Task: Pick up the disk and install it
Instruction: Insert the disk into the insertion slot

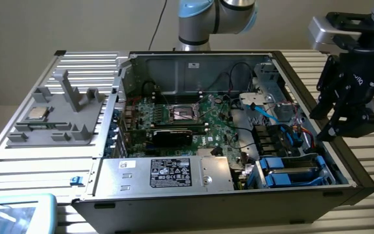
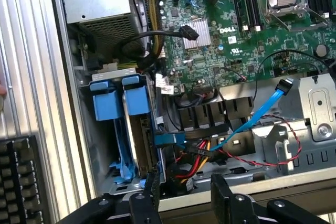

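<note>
Silver-grey flat disk in bright blue plastic carrier (image 1: 289, 171) stands on edge in the drive bay, lower right of exterior view, inside open black computer case (image 1: 213, 204). Black gripper (image 1: 330, 127) hangs near, right of frame; jaws wide apart, empty.

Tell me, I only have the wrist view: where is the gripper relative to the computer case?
Observer: The gripper hangs above the computer case, at its wall on the exterior view's right.
Operator: Is anything lying outside the case?
Observer: A grey fixture sits on the ribbed metal surface at the exterior view's left.
Operator: What's on it?
Observer: A small square processor chip.
</note>
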`<state>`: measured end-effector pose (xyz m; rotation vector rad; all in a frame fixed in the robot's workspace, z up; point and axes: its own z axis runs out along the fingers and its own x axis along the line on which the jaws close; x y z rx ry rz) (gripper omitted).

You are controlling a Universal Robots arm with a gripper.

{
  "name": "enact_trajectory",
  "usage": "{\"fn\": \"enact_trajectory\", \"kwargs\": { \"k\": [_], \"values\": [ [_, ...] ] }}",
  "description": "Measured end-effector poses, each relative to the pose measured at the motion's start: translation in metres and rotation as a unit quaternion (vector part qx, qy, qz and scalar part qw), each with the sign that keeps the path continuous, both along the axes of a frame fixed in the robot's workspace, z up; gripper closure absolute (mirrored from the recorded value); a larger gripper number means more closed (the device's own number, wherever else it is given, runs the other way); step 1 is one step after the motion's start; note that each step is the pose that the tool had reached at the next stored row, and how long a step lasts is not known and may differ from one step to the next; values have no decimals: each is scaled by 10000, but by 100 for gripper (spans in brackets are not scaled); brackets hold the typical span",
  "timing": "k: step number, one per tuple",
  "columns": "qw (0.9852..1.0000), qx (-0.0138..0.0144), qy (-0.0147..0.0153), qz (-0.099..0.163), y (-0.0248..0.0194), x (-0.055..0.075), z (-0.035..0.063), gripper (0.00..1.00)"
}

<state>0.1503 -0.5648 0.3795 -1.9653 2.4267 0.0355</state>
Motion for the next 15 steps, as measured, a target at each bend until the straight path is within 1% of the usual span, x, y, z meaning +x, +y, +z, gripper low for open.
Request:
{"fn": "enact_trajectory", "kwargs": {
  "k": [7, 9, 11, 15],
  "values": [
    [9999, 3, -1, -146, 33, -65, -116, 49],
    [9998, 19, -12, -186, 38, -70, -131, 49],
    [9997, 41, -29, -231, 43, -72, -141, 49],
    [9995, 53, -45, -294, 68, -75, -178, 49]
  ]
}}
